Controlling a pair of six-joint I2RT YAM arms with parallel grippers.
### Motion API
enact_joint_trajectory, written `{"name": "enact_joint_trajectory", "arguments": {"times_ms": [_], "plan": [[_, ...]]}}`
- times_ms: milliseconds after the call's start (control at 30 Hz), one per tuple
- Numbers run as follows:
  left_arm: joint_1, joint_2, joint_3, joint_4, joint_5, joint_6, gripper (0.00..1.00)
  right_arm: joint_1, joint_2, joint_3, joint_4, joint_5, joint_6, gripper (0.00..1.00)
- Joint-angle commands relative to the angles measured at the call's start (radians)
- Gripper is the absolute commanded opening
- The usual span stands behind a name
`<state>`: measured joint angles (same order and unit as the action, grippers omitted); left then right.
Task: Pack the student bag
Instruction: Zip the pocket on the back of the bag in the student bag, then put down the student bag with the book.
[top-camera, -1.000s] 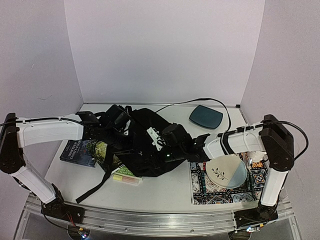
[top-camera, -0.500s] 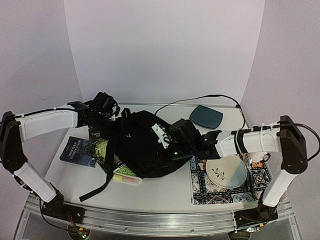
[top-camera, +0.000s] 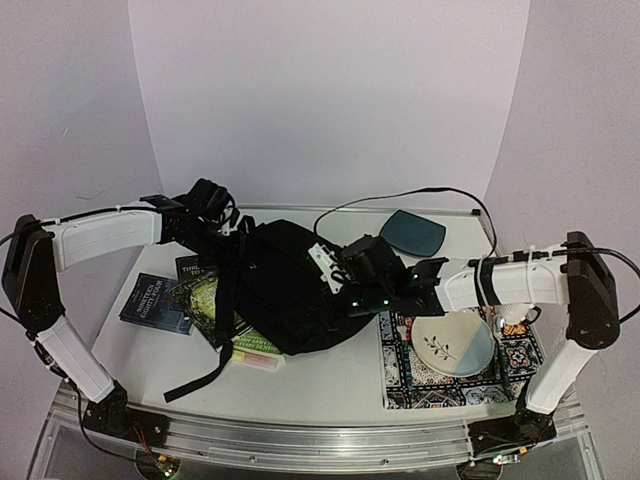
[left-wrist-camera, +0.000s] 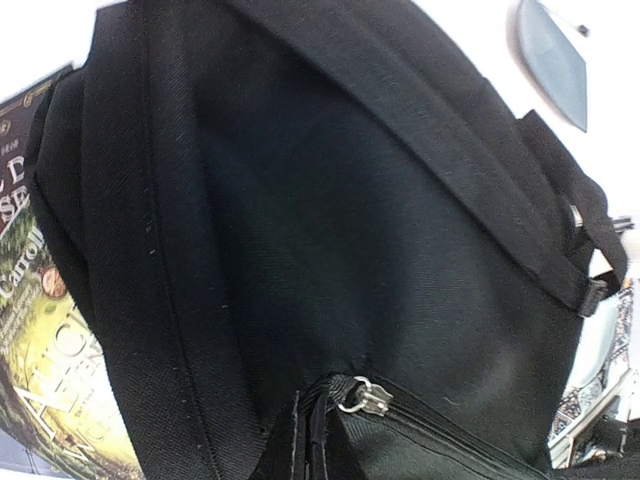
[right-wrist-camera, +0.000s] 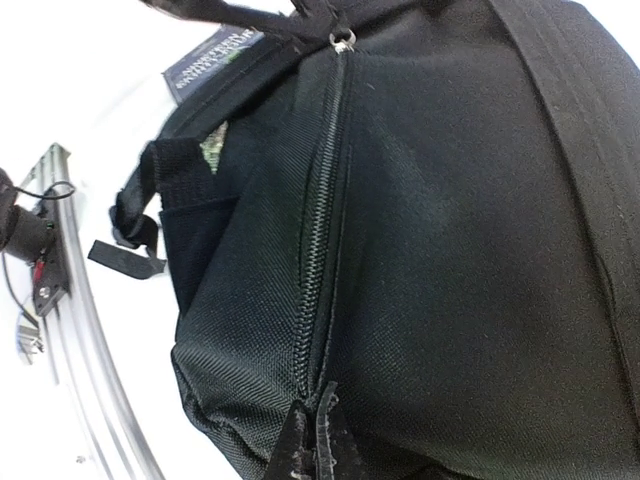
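Both are pinching the student bag (top-camera: 285, 295), lying between them: left end effector (top-camera: 228, 218) at its far-left end, right end effector (top-camera: 325, 270) at its right.

Rounded black student bag (top-camera: 285, 295), zipped, central

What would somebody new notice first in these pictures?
The big black student bag slumped mid-table, pinched from both sides: left gripper at its far-left top, right gripper on its right edge. Books poke out beneath its left side; a leaf-patterned plate sits on a patterned mat at right.
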<state>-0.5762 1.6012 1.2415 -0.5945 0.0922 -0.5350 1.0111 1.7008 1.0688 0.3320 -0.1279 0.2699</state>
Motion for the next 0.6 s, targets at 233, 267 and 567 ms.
{"name": "enact_joint_trajectory", "arguments": {"times_ms": [233, 267, 567], "plan": [[0.056, -0.206, -0.062, 0.054, 0.030, -0.035, 0.22, -0.055, 0.003, 0.099, -0.197, 0.026, -0.082, 0.08], [0.057, -0.223, -0.082, 0.054, 0.015, -0.045, 0.29, -0.055, 0.006, 0.096, -0.204, 0.011, -0.082, 0.11], [0.127, -0.254, -0.172, 0.063, -0.079, -0.178, 0.74, -0.054, -0.023, 0.116, -0.247, -0.011, -0.060, 0.57]]}}
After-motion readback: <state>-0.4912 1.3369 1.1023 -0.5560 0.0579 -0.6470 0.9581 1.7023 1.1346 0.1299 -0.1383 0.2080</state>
